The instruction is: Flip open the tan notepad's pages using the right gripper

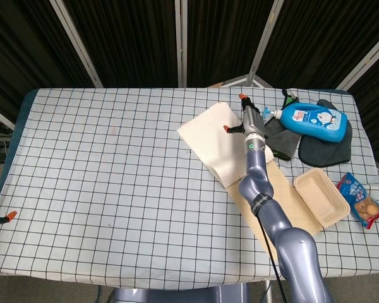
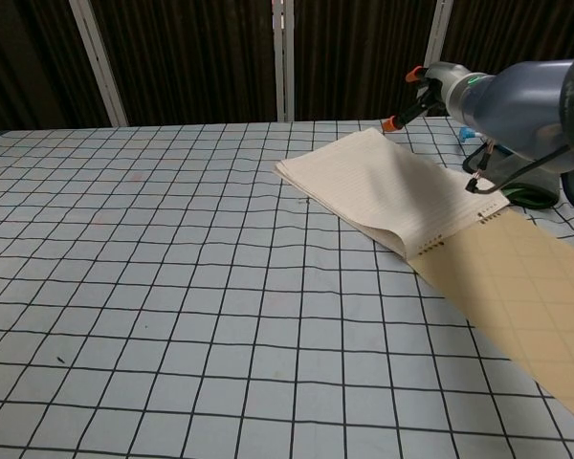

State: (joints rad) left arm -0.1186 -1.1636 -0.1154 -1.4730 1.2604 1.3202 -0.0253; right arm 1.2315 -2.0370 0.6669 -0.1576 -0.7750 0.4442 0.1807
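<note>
The tan notepad lies open and flat on the checked table. Its lined pages [image 1: 210,140] [image 2: 373,186] are turned over to the left, and the tan cover [image 1: 295,211] [image 2: 521,296] stretches to the right toward the front edge. My right hand [image 1: 247,120] [image 2: 427,88] hovers just above the far right corner of the pages. Its orange-tipped fingers are spread and nothing is in them. Part of the cover is hidden under my right forearm in the head view. My left hand shows at the left edge of the head view.
A blue bottle [image 1: 316,120] lies on a dark cloth [image 1: 326,149] at the back right. A tan food box [image 1: 321,196] and a snack packet [image 1: 361,202] sit near the right edge. The table's left half is bare checked cloth [image 1: 101,164].
</note>
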